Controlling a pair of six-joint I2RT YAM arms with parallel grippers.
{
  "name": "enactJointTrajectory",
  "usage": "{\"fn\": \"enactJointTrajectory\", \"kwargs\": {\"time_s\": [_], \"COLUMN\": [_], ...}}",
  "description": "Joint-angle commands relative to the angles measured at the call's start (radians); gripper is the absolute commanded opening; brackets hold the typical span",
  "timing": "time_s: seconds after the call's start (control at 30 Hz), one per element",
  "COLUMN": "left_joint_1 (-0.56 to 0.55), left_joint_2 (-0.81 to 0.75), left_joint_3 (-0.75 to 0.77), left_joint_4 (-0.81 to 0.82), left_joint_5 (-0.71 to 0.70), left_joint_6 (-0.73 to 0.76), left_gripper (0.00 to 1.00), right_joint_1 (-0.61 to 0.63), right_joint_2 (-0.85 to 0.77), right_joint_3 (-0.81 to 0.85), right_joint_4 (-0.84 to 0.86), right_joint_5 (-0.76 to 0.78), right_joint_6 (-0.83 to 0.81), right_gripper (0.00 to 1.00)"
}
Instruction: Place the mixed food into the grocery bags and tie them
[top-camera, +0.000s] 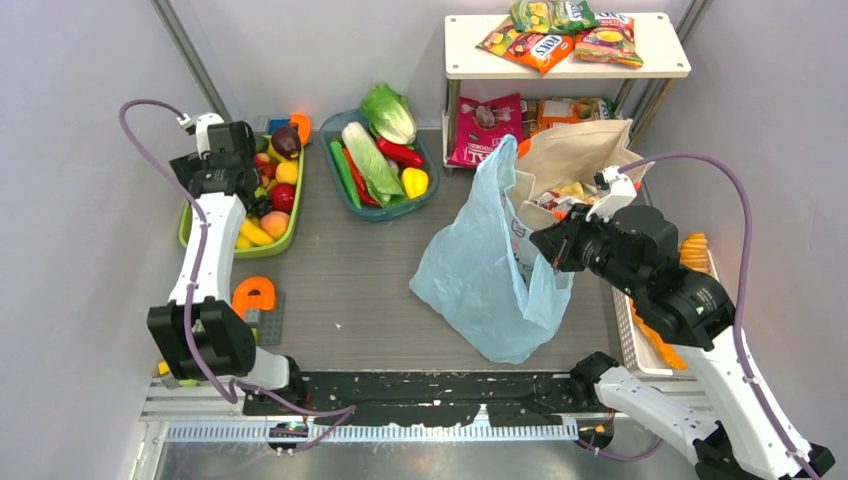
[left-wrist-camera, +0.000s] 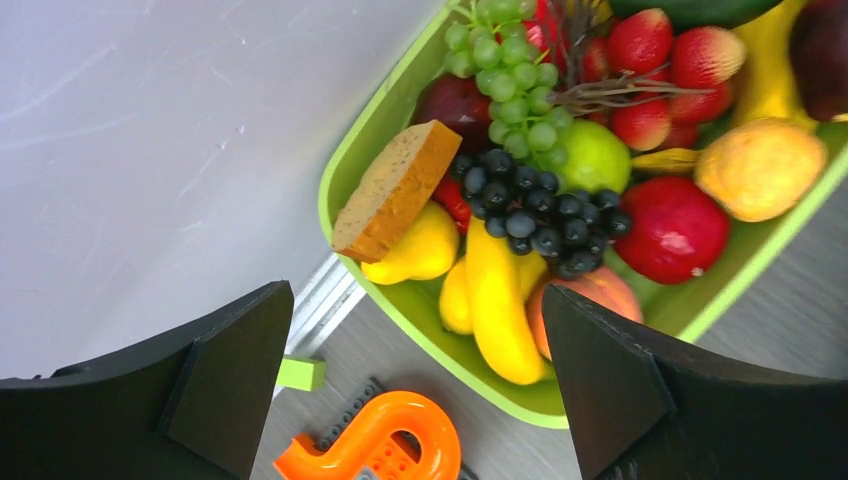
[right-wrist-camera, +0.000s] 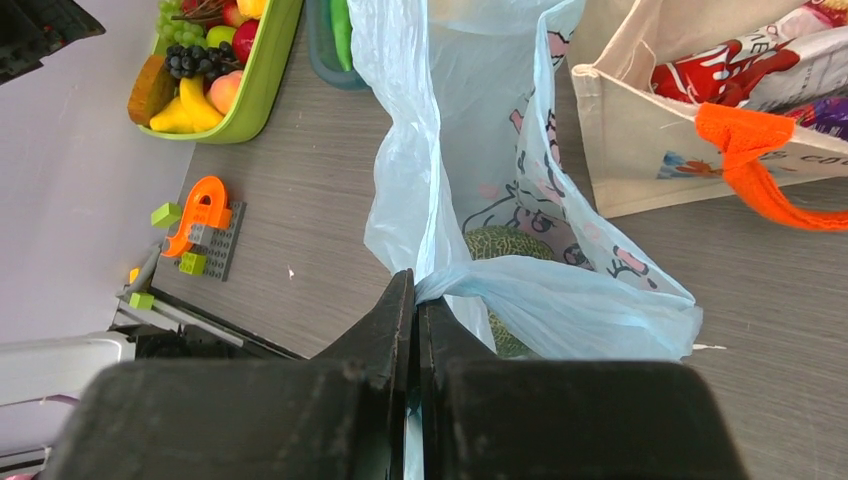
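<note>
Our right claw (right-wrist-camera: 414, 300) pinches the blue bag (top-camera: 478, 262) to hold it up, and our left claw (left-wrist-camera: 415, 300) hangs wide over the ten o'clock fruit tray (left-wrist-camera: 368, 150).

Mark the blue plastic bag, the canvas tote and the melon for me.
blue plastic bag (top-camera: 480, 270): top external view, middle of its front panel.
canvas tote (top-camera: 580, 150): top external view, beige upper panel.
melon (right-wrist-camera: 495, 245): right wrist view, netted rind showing inside the bag.

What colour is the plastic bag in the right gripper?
The plastic bag is light blue with a faint cartoon print; right wrist view shows it best.
</note>
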Motion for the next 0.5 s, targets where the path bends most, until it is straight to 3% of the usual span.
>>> {"fn": "enactJointTrajectory", "kwargs": {"time_s": [0.0, 0.13, 0.47], "left_joint_1": [0.004, 0.005, 0.004], "left_joint_2": [0.069, 0.161, 0.313], "left_joint_3": [0.042, 0.045, 0.027], "left_joint_4": [0.054, 0.032, 0.200], "left_joint_5": [-0.104, -0.014, -0.058], "left_joint_6": [0.083, -0.045, -0.140], "left_gripper": [0.99, 0.94, 0.93], "right_joint_1": [-0.005, -0.005, -0.005], "right_joint_2": [0.017, 0.040, 0.057], "right_joint_3": [0.004, 0.036, 0.053], "right_joint_4": [0.008, -0.008, -0.001], "right_joint_5": [-0.010, 0.009, -0.013], "right_joint_6": [0.021, 0.020, 0.037], "right_gripper": [0.05, 0.05, 0.05]}}
